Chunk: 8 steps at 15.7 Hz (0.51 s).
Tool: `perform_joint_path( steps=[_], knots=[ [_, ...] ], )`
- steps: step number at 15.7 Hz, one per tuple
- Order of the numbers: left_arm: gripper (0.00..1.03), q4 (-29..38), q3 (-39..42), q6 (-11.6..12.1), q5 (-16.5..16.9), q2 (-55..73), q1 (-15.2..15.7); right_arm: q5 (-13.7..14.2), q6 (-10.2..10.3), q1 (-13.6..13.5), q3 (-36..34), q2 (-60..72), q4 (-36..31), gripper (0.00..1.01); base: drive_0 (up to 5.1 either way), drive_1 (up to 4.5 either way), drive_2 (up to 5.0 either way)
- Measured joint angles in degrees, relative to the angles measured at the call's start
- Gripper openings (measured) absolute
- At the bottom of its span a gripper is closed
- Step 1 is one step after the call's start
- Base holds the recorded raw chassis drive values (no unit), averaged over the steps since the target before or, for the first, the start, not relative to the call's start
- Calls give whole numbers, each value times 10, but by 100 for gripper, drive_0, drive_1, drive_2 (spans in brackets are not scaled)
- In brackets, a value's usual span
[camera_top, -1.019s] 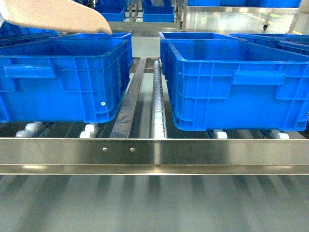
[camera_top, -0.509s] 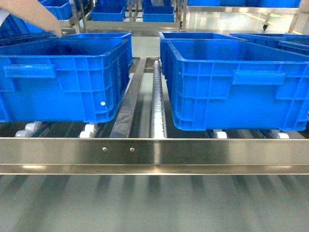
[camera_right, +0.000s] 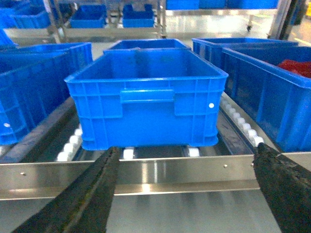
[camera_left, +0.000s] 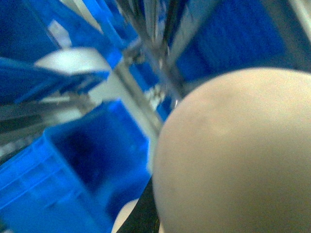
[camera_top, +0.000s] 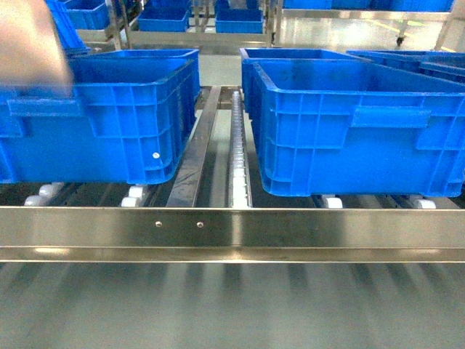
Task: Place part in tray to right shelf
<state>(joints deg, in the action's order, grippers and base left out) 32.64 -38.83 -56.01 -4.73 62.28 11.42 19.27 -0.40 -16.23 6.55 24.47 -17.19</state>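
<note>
Tray [camera_top: 29, 43] is a beige blur far left over left crate [camera_top: 109, 123]; right hand [camera_right: 184, 194] wide open, empty; left hand nearly closed, holding the tray.

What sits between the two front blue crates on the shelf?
No object: between left crate and right crate run a steel divider rail and white roller track, head view.

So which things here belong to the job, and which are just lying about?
Job in hand:
- beige tray, blurred, close to the left wrist camera
- right shelf, steel rail with roller tracks
- right gripper, open and empty
- the blue part does not show in any view

Lying about:
- large blue crates on the rollers
- red contents in one crate
</note>
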Motion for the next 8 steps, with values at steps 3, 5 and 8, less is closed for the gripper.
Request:
perform_joint_path(
  steps=[3,5,8],
  knots=[
    [14,-64,103,320,139,-63,-31,-78,0,53,-22,-46,20,53,0,0,0],
    [14,-50,153,447,127,-84,-37,-100,0,70,-31,-66,33,37,0,0,0],
    [14,-21,213,534,105,-148,-56,-172,0,134,-38,-101,56,5,0,0,0]
  ],
)
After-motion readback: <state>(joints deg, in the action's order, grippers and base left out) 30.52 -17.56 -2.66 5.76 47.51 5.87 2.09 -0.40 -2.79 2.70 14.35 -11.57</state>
